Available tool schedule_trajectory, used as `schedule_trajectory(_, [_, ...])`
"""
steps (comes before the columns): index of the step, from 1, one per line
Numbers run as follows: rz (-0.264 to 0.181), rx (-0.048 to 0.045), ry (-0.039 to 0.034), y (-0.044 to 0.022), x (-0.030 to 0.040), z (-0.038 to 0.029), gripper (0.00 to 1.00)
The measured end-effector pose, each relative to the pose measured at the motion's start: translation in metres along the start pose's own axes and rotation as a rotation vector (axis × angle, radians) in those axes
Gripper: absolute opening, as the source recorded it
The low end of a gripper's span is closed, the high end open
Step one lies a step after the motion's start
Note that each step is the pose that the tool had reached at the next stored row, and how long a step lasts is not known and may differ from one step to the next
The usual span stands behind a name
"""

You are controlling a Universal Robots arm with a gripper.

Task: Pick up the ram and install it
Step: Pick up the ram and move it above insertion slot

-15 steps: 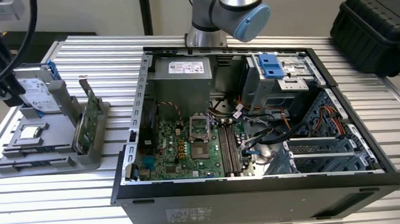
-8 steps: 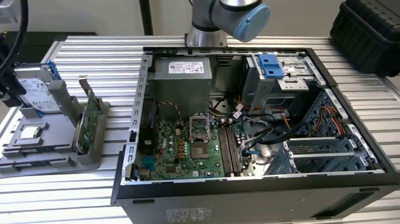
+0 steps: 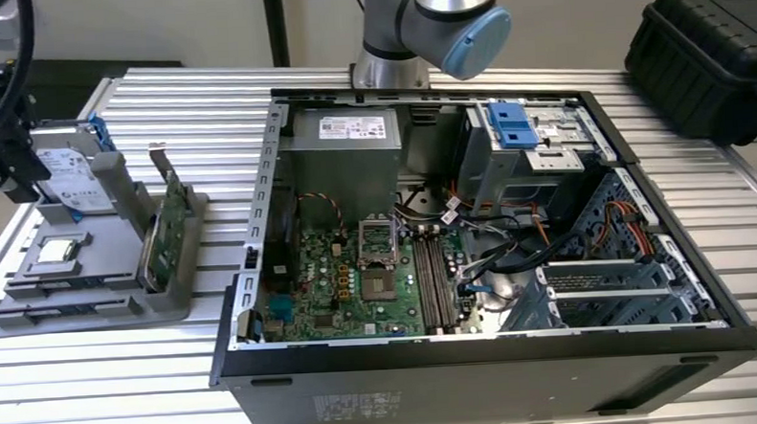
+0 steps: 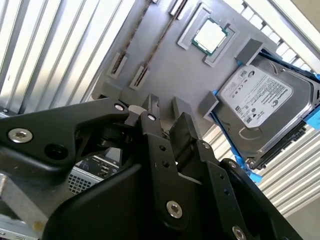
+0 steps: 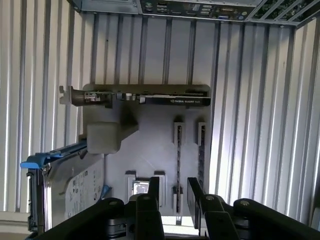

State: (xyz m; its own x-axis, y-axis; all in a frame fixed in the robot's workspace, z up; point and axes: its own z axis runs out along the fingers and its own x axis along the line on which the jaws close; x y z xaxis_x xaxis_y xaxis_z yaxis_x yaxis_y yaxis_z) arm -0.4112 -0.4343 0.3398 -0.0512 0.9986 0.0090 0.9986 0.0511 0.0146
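Observation:
My gripper [image 3: 13, 180] hangs over the grey parts holder [image 3: 89, 316] at the exterior view's left, beside the open computer case [image 3: 488, 365]. In both wrist views its two black fingers [image 5: 150, 197] stand apart with nothing between them, so the gripper [image 5: 172, 192] [image 4: 165, 117] is open. Below the fingertips the holder [image 5: 150, 145] has two narrow slots [image 5: 178, 150] [image 4: 120, 62] with thin dark strips seen edge-on. I cannot tell whether either strip is the ram. The motherboard's memory slots [image 3: 439, 276] lie inside the case.
The holder also carries a silver hard drive with blue rails [image 3: 70, 178] [image 4: 260, 100], a processor chip [image 3: 58, 251] [image 4: 210, 36] and an upright green card with a metal bracket [image 3: 165, 236] [image 5: 145, 99]. A black hard case [image 3: 711, 54] sits at the back right.

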Motion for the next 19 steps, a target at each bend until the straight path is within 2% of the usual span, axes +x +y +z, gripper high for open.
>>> schedule_trajectory(8, [0.001, 0.0, -0.0001, 0.0, 0.0, 0.0005, 1.0])
schedule_trajectory(19, [0.01, 0.0033, -0.007, -0.0001, -0.0001, 0.0085, 1.0])
